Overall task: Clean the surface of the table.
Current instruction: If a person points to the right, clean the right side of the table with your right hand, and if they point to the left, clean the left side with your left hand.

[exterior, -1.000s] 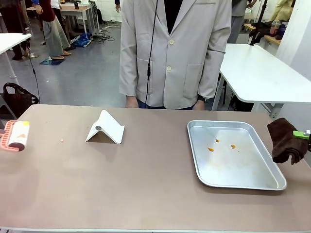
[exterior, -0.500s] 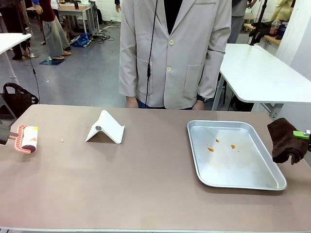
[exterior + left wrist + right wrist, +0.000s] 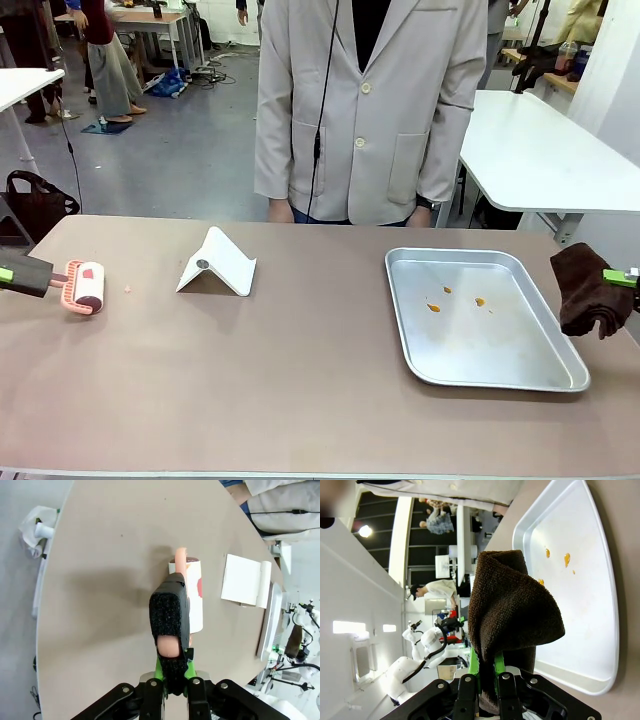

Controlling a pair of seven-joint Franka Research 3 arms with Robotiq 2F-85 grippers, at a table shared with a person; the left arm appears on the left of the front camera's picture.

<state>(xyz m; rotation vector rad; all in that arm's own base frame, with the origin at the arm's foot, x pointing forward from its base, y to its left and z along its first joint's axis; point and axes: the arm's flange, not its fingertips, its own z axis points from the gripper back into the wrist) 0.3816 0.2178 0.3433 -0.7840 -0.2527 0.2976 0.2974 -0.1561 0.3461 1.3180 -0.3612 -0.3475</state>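
Clamping tight, left gripper (image 3: 170,642) holds a lint roller (image 3: 195,597), right gripper (image 3: 488,676) a brown cloth (image 3: 512,607).

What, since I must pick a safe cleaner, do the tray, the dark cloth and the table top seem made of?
The tray: likely metal, steel or aluminium; silver, with a dull sheen and soft reflections. The cloth: dark brown pile textile, perhaps terry or microfibre; fuzzy, hanging in folds. The table: smooth matte taupe top, perhaps laminate; the core is hidden.
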